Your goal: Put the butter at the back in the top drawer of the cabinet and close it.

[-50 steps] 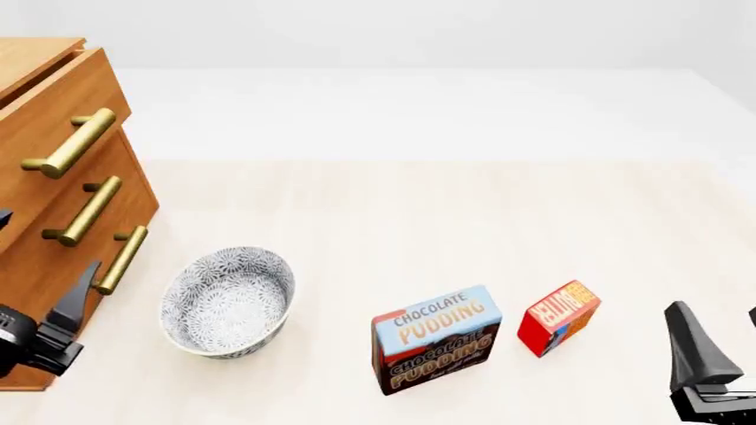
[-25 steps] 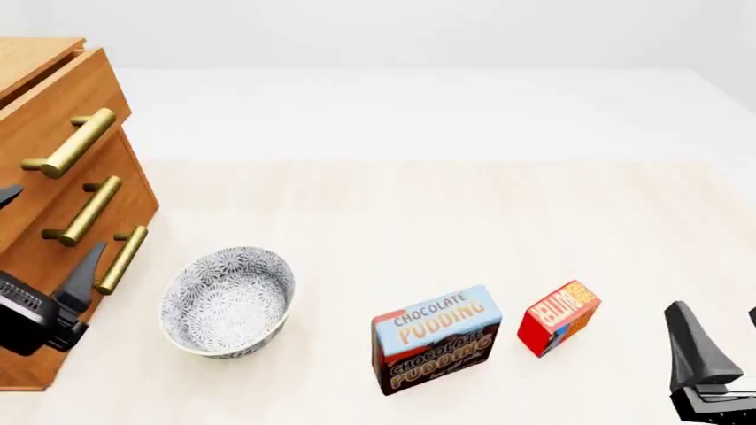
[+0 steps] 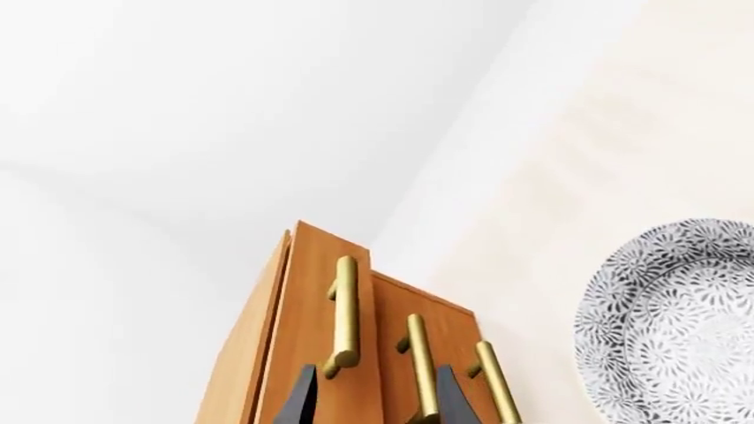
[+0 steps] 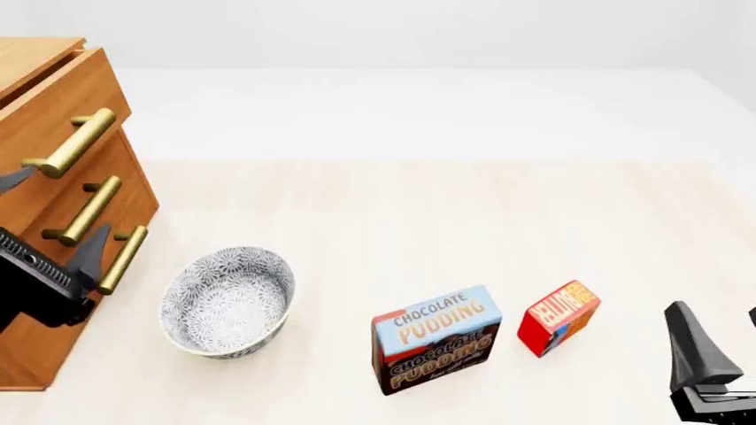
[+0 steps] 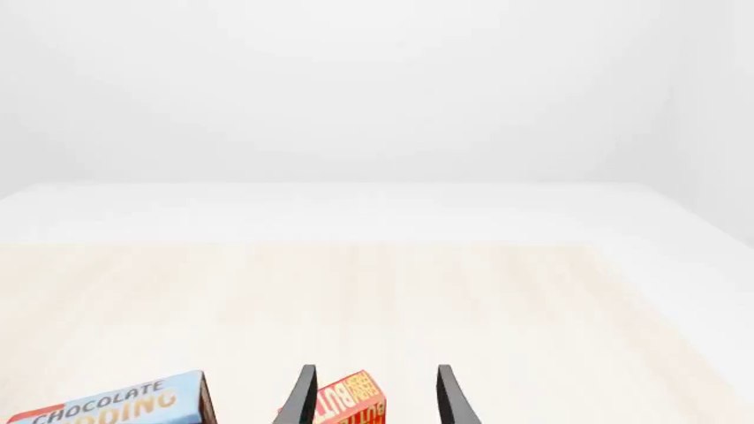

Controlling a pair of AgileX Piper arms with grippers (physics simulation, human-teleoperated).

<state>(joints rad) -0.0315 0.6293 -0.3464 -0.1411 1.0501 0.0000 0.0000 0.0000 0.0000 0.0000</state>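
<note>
Pretty much at the start here, we'd say. The top drawer (image 4: 59, 124) of the cabinet (image 4: 48, 292) looks shut, or at most a crack open, and the butter (image 4: 558, 317) sits out on the counter (image 4: 473, 212), just beside the Chocolate Pudding box (image 4: 435, 339), well apart from the cabinet. So everything's left: open the drawer, grab the butter, drop it in, close up. Our left gripper (image 3: 374, 393) is right up by the handles with its fingers spread and empty, lined up somewhere around the top handle (image 4: 71, 143) and the middle one (image 3: 418, 367), not yet touching as far as we can tell. The right gripper (image 5: 374, 396) is also open and empty, butter showing between its fingers. Count: one cabinet, three drawers, three brass handles, one bowl (image 4: 227, 301), one pudding box, one butter, two arms.
</note>
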